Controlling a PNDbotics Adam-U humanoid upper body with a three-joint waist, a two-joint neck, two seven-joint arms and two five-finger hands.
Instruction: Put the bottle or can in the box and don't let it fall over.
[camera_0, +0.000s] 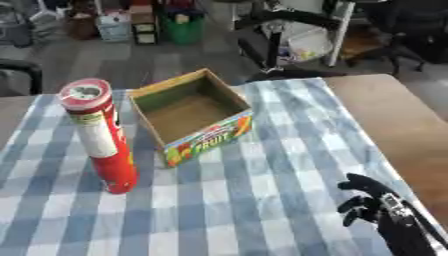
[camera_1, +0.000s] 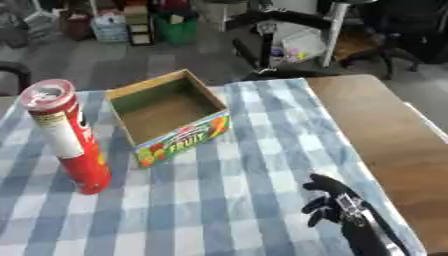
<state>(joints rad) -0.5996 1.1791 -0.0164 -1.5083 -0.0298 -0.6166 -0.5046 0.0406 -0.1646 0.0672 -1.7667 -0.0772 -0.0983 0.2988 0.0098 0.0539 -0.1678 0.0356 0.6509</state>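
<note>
Tall red can upright beside the open box, well apart from the right hand, fingers curled, grasping nothing, near the bench's right edge.

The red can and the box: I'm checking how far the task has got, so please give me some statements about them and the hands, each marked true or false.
1. The red can stands upright on the checked cloth. True.
2. The can is already inside the box. False: it stands outside it, on the box's left.
3. The box is open at the top and holds nothing. True.
4. The right hand has its fingers round the can. False: it shows at the lower right, apart from the can, holding nothing.
5. The left hand is over the box. False: it shows in neither view.
</note>
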